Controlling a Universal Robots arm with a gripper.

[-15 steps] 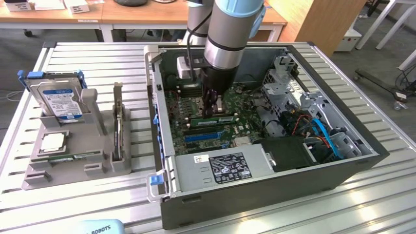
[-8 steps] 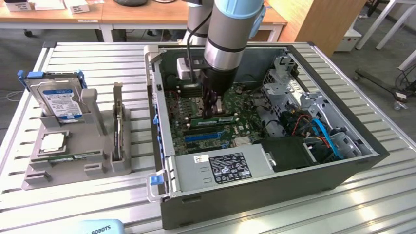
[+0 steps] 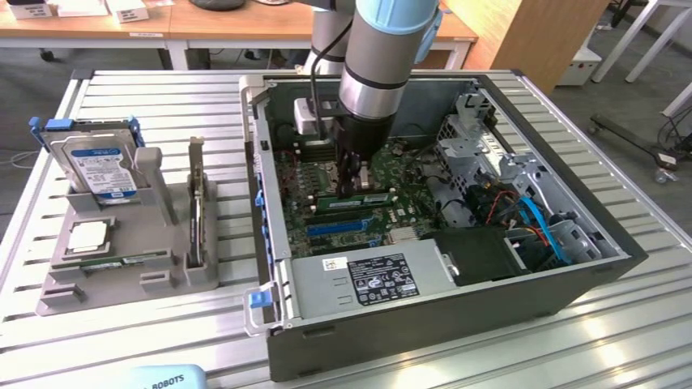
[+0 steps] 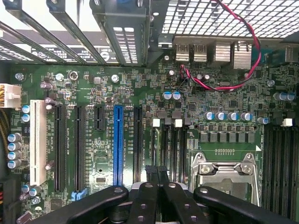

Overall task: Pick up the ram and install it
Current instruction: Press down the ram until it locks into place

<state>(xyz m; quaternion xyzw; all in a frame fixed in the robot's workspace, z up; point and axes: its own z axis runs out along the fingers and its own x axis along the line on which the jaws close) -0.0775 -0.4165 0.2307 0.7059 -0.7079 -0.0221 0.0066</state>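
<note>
A robot arm reaches down into an open computer case (image 3: 275, 243). Its gripper (image 3: 348, 191) is clenched just above the motherboard (image 4: 140, 93). The ram (image 3: 362, 198) appears seated in a slot beside the fingertips (image 4: 156, 175), though partly hidden.

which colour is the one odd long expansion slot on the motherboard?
Blue. That expansion slot stands among black ones on the motherboard; clearest in the wrist view.
</note>
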